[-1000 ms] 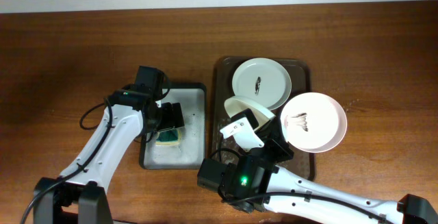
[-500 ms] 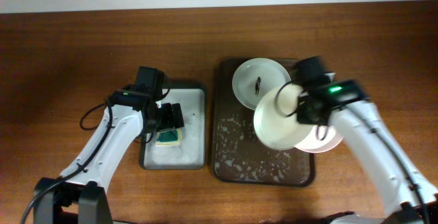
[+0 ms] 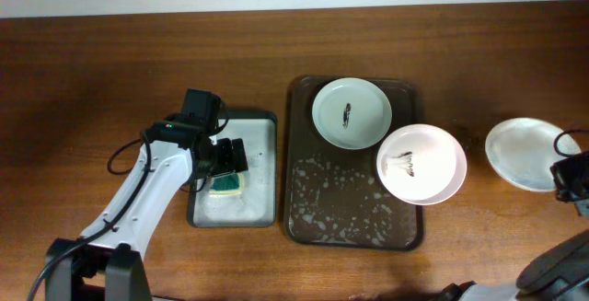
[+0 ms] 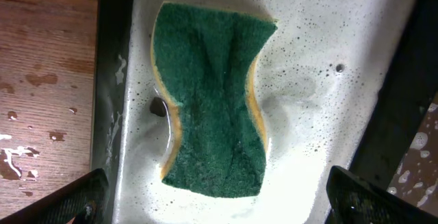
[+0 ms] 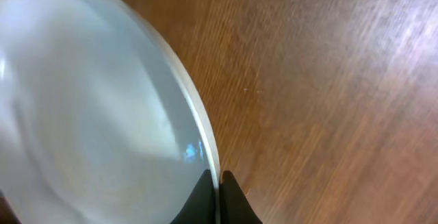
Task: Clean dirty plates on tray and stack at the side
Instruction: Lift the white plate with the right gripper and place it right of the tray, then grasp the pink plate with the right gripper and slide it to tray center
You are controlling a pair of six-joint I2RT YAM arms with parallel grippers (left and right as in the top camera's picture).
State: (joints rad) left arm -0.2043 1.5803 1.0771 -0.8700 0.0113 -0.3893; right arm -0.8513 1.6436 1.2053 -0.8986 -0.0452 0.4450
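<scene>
The dark brown tray [image 3: 309,218] holds a white plate [image 3: 351,112] with a dark smear at its back. A pale pink plate [image 3: 421,163] with a smear overhangs its right rim. A clean white plate [image 3: 520,154] is held above the table at far right. My right gripper [image 3: 569,178] is shut on that plate's rim [image 5: 205,142]. My left gripper [image 4: 219,210] is open just above the green-yellow sponge [image 4: 212,101], which also shows in the overhead view [image 3: 225,185].
The sponge lies in soapy water in a smaller grey tray [image 3: 258,200] left of the brown tray. Suds and water cover the brown tray's front half. Water drops lie on the wood [image 4: 27,135] left of the grey tray.
My right arm has carried the white plate from over the brown tray to above the table at far right. The left arm has not moved.
</scene>
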